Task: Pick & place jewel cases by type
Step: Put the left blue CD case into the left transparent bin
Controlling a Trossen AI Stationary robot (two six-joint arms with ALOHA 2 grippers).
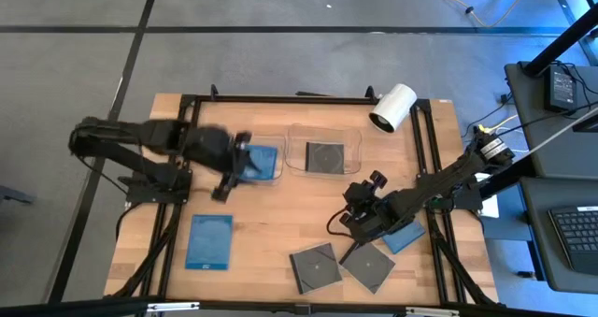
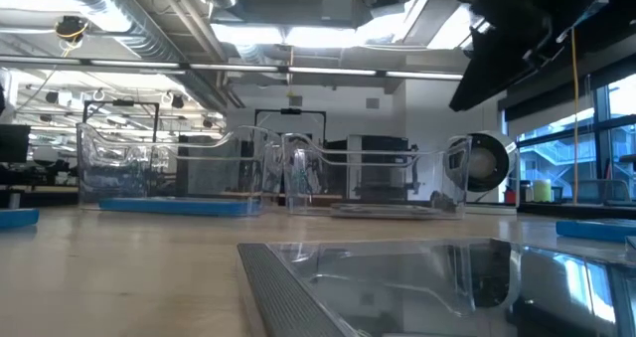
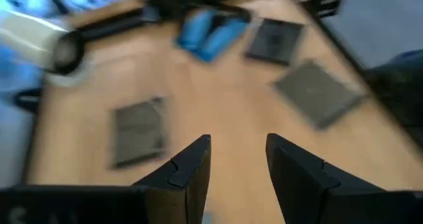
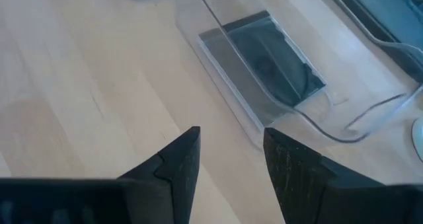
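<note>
High view: one blue case (image 1: 263, 162) and one dark case (image 1: 324, 156) sat in the far trays; four remained on the bench (image 1: 271, 233). Both hands (image 1: 235, 172) (image 1: 358, 219) stood apart, empty.

Six flat jewel cases: blue (image 1: 264, 161) in the 11 o'clock tray, dark (image 1: 324, 156) at 12, blue (image 1: 209, 241) at 8, two dark (image 1: 315, 265) (image 1: 370, 266) at 6, blue (image 1: 404, 237) at 4.
</note>
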